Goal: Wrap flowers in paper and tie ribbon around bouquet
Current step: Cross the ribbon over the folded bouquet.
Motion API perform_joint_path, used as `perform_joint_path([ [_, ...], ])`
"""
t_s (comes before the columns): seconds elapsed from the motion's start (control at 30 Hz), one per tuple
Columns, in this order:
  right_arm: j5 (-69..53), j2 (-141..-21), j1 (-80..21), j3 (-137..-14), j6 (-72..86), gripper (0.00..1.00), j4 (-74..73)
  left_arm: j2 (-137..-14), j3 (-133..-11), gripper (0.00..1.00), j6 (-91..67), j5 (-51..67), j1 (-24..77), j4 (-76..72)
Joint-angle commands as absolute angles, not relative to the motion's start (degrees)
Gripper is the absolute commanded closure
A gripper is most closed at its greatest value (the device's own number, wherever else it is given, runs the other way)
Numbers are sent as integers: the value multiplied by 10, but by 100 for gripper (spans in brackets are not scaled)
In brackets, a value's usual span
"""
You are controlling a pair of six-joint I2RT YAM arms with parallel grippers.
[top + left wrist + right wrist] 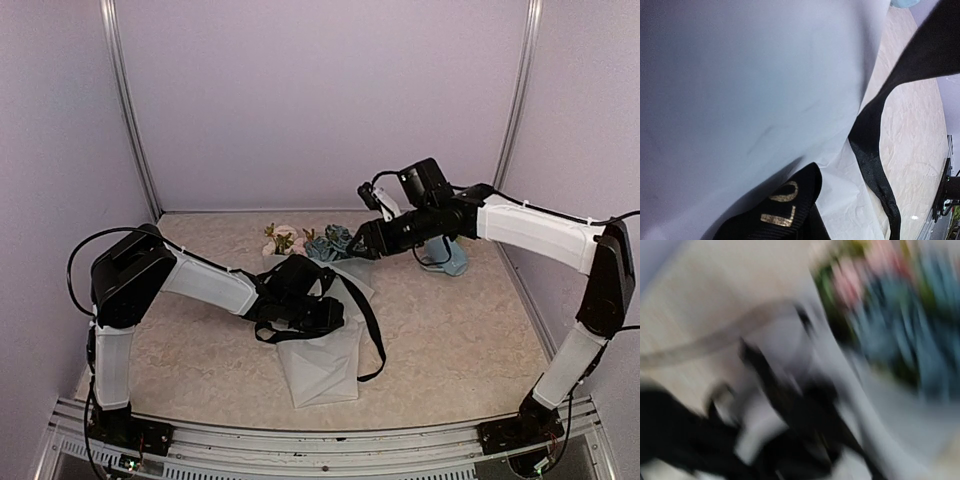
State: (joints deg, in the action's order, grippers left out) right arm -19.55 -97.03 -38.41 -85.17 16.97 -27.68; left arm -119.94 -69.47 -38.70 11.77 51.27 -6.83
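End effector (pixel 330 316), left, closed against bouquet (pixel 318 370)

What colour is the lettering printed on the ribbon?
Gold on the black ribbon, clearest in the left wrist view.

From the right wrist everything smears: the pale pink and blue flower heads (pixel 890 305) at upper right are mere streaks. From the left wrist, the frosted white wrapping paper (pixel 740 90) runs off the top and left edges; the gold lettering on the narrow black satin ribbon (pixel 875 150) is clipped at bottom.
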Motion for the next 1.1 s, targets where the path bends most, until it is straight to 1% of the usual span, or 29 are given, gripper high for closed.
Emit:
perform_joint_path([
  [0.0, -222, -971, -377, -696, 190, 46, -219, -1194, -693, 100, -381, 116, 508, -59],
  [0.1, -221, -975, -376, -642, 199, 48, -173, -1192, -693, 100, -378, 114, 507, -56],
  [0.2, -181, -1000, -376, -636, 203, 48, -176, -1190, -691, 100, -377, 112, 507, -54],
  [0.33, -178, -1045, -376, -637, 199, 50, -162, -1190, -690, 100, -379, 112, 507, -56],
  [0.37, -181, -1055, -377, -638, 195, 52, -159, -1190, -690, 100, -379, 112, 507, -56],
  [0.43, -186, -1070, -376, -636, 194, 65, -153, -1188, -687, 100, -378, 111, 507, -55],
  [0.53, -181, -1075, -376, -631, 199, 73, -155, -1185, -684, 100, -377, 109, 506, -54],
  [0.63, -176, -1063, -376, -628, 198, 90, -156, -1185, -682, 100, -376, 108, 506, -54],
  [0.73, -176, -1053, -376, -634, 194, 96, -162, -1186, -683, 100, -375, 108, 505, -55],
  [0.77, -180, -1053, -376, -636, 193, 95, -165, -1187, -684, 100, -375, 109, 505, -54],
  [0.8, -182, -1052, -376, -637, 193, 91, -166, -1187, -684, 100, -375, 110, 505, -55],
  [0.83, -179, -1053, -377, -638, 196, 82, -169, -1187, -684, 100, -375, 109, 505, -55],
  [0.87, -169, -1052, -377, -636, 199, 76, -173, -1186, -683, 100, -375, 109, 504, -55],
  [0.9, -152, -1051, -377, -632, 203, 73, -178, -1185, -683, 100, -375, 110, 504, -55],
  [1.07, -118, -1045, -393, -620, 207, 65, -198, -1183, -680, 100, -373, 110, 504, -55],
])
